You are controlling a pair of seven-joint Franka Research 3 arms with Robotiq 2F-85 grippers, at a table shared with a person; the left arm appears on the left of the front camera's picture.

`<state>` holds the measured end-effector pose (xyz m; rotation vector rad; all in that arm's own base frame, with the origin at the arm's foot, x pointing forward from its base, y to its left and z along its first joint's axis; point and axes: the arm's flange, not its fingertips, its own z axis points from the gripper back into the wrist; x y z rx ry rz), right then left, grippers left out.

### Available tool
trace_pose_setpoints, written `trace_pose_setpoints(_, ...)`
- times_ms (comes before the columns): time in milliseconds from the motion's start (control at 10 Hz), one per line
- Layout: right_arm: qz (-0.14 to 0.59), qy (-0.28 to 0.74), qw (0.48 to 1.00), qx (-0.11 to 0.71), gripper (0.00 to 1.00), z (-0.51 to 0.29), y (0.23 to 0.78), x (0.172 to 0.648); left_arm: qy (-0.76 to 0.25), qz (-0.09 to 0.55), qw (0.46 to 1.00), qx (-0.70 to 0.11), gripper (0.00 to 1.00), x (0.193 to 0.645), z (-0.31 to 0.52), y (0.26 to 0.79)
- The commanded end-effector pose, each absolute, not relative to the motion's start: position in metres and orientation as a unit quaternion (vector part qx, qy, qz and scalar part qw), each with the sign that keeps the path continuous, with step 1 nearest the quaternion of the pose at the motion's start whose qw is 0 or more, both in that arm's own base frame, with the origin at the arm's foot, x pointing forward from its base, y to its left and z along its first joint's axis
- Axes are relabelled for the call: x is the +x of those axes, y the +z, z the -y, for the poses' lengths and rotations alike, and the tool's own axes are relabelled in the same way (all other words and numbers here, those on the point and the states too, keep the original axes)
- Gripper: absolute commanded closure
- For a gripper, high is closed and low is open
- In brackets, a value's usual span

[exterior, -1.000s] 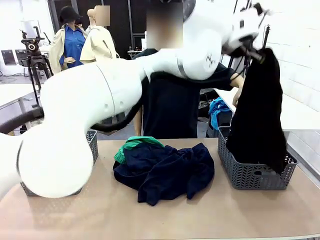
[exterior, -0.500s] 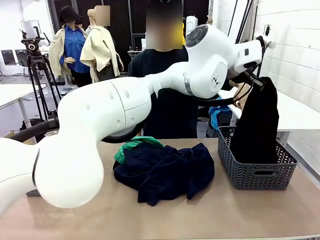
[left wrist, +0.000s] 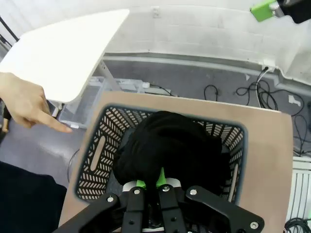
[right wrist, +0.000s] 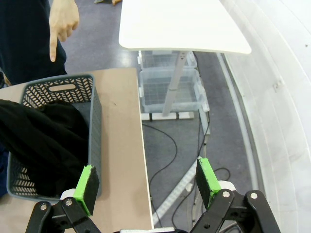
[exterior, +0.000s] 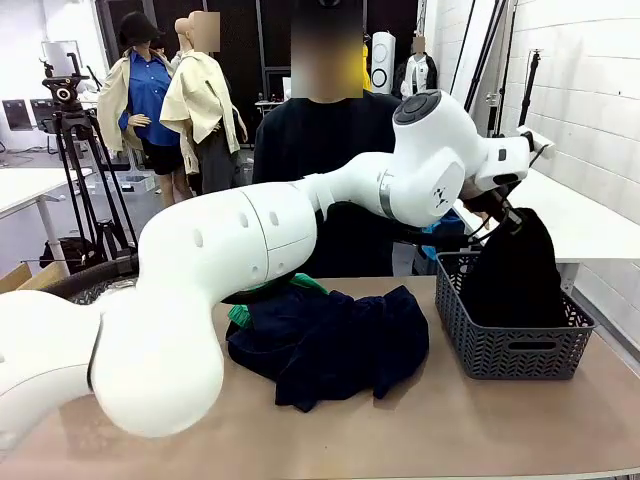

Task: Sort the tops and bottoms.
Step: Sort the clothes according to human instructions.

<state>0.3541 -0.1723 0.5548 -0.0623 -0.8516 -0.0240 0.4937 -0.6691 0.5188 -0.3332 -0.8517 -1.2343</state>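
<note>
- Pale brown tabletop [exterior: 480, 430] runs across a studio room, with a person in a black T-shirt standing at its far side and a white brick wall to the robot's right.
- You have 1 step in hand: dropping the black cloth garment [exterior: 515, 270] into the grey plastic lattice basket [exterior: 510, 350] at the robot's right end of the table.
- Your left gripper [exterior: 505, 212], reached across the middle, is clamped together on the bunched top of that garment; its bulk hangs down inside the basket, piled above the rim.
- From the left wrist, the garment [left wrist: 175, 150] sits just beyond the green pads [left wrist: 159, 177], centred over the basket [left wrist: 95, 160].
- Your right gripper [right wrist: 148, 184] hangs off the table's edge with its jaws wide apart, holding nothing.
- The person's hand [right wrist: 63, 19] points 1 finger down just beyond the basket's far wall.
- Next, judge it so: part the left fingers, lift straight up clear of the cloth, and check no fold drapes over the rim.
- Then go for the heap of dark navy garments [exterior: 340, 345] mid-table, with the bright green garment [exterior: 238, 316] tucked at its left edge.
</note>
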Motion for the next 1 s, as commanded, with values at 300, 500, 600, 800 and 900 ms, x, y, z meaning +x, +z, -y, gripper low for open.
trace_pose_setpoints(300, 0.413, -0.013, 0.91, -0.026, 0.0, 0.1744, 0.5527, 0.3546, -0.569, 0.383, 0.715, -0.138, 0.6, 0.5035, 0.6796, 0.5272)
trace_pose_setpoints(500, 0.413, -0.013, 0.91, -0.026, 0.0, 0.1744, 0.5527, 0.3546, -0.572, 0.379, 0.714, -0.14, 0.2, 0.5027, 0.6803, 0.5277)
trace_pose_setpoints(600, 0.413, -0.013, 0.91, -0.026, 0.0, 0.1744, 0.5527, 0.3546, -0.571, 0.377, 0.716, -0.14, 0.0, 0.5033, 0.6803, 0.5285)
trace_pose_setpoints(800, 0.413, -0.013, 0.91, -0.026, 0.0, 0.1744, 0.5527, 0.3546, -0.57, 0.37, 0.72, -0.14, 0.0, 0.5042, 0.6784, 0.53)
trace_pose_setpoints(900, 0.413, -0.013, 0.91, -0.026, 0.0, 0.1744, 0.5527, 0.3546, -0.578, 0.361, 0.72, -0.133, 0.0, 0.5035, 0.6741, 0.536)
